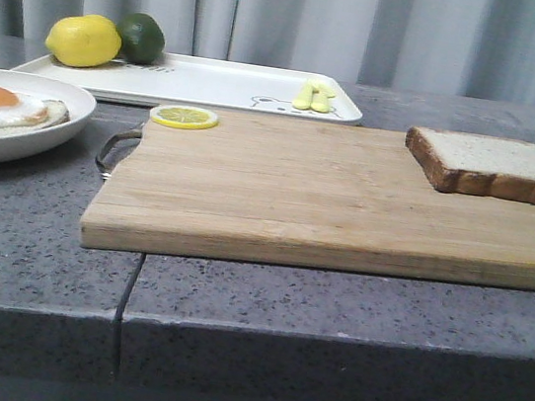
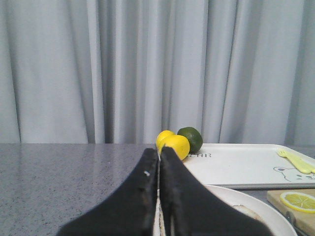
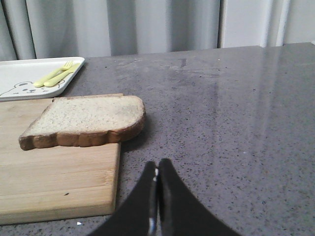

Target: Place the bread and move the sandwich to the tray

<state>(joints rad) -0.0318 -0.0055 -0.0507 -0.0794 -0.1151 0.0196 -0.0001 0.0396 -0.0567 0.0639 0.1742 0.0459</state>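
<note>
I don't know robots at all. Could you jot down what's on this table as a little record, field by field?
bread: one slice on the far right corner of the cutting board, overhanging its edge
sandwich: egg-topped, on the round plate at left
tray: behind the board, holding lemon, lime, yellow cutlery
lemon slice: on the board's back corner
left gripper: jaws shut, empty
right gripper: jaws shut, empty

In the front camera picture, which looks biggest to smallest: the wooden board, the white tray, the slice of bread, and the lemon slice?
As they appear in the front view:
1. cutting board
2. tray, though it sits farther back, so its look may understate it
3. bread, partly cut off at the picture's edge
4. lemon slice
</note>
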